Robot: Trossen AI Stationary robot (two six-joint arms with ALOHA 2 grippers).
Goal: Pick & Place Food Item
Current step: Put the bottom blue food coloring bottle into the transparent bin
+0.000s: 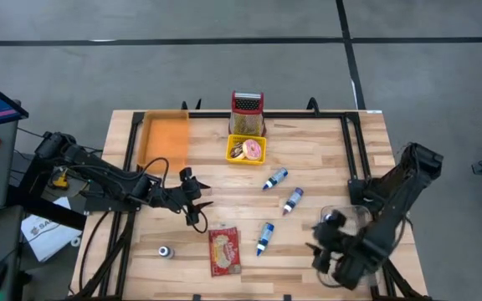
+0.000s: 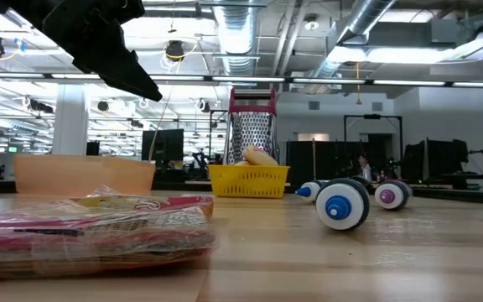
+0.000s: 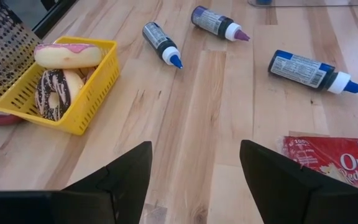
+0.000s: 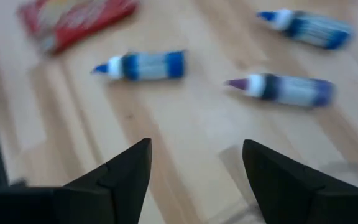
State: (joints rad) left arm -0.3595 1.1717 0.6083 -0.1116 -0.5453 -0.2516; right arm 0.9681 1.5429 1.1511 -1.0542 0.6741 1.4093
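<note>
Wooden surface (image 1: 325,150) carries three bottles, nearest bottle (image 4: 143,65) lying just ahead of your right pincer (image 4: 194,165), partly open and empty, so straddle it squarely before closing.

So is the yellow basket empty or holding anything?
Holding food: the yellow basket has a pink-frosted donut and a chocolate-frosted donut inside it.

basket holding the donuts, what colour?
Yellow. The basket shows best in the left wrist view, with a pink-iced donut and a chocolate one inside.
</note>
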